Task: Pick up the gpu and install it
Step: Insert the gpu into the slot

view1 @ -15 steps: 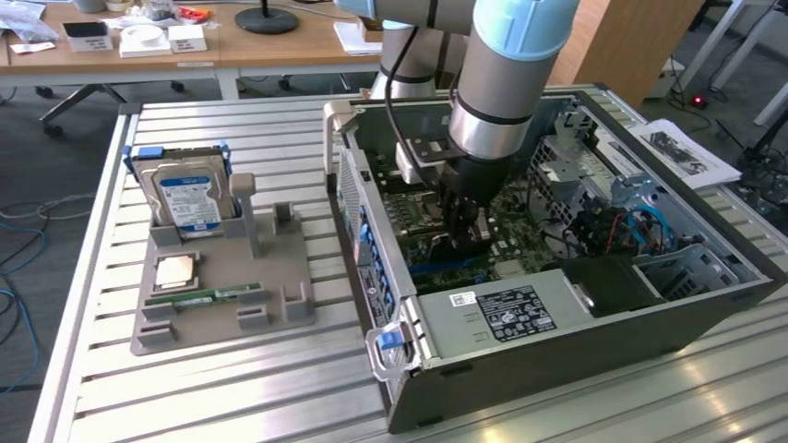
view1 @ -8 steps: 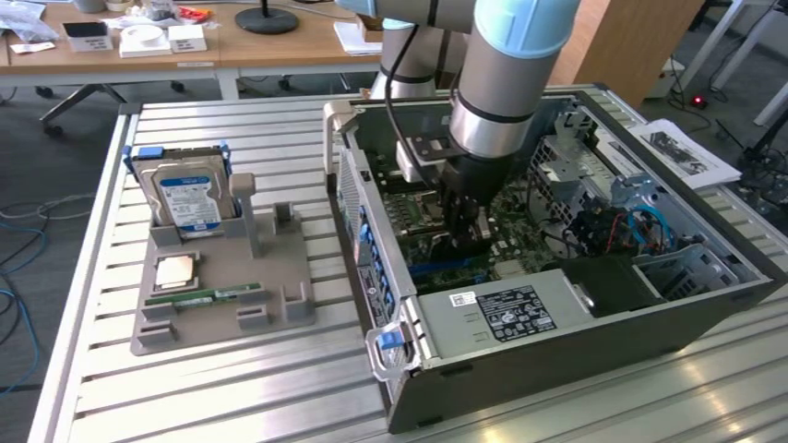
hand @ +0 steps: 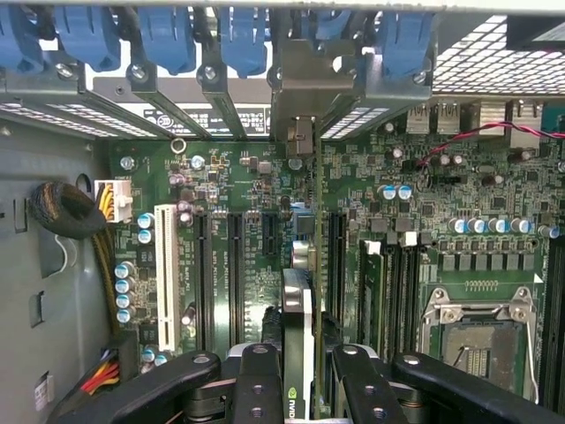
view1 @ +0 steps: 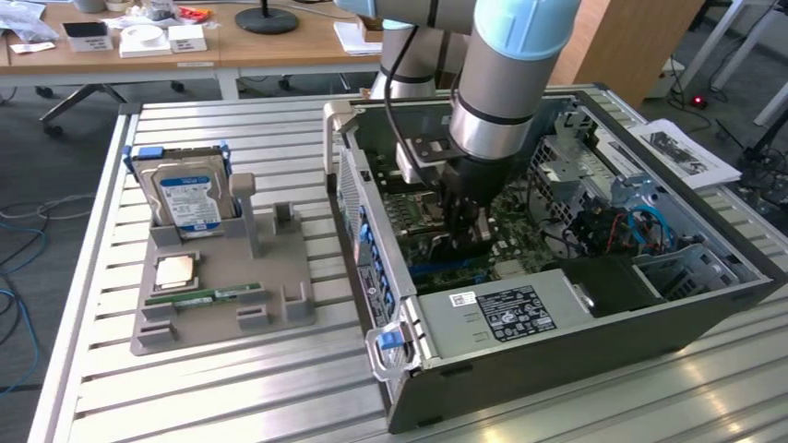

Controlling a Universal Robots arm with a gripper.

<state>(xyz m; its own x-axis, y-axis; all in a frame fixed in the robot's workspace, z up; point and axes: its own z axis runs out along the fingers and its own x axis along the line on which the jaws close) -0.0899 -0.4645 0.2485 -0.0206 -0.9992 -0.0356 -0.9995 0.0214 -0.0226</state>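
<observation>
The slatted bench (view1: 246, 397) is seen carrying the open computer case (view1: 567, 341), laid on its side with the open face up and walls all round. The arm (view1: 505, 83) is seen standing straight down into it, with clear room kept between it and the case walls. In the wrist view the green motherboard (hand: 238, 177) is spread out below, its long black slots (hand: 235, 274) ranged side by side. The gpu (hand: 298, 309) is held edge-on over them, clamped between the black fingers (hand: 260, 380) of the gripper (hand: 300, 367). Its far end is brought close to the row of blue clips (hand: 168, 35) at the rear wall.
</observation>
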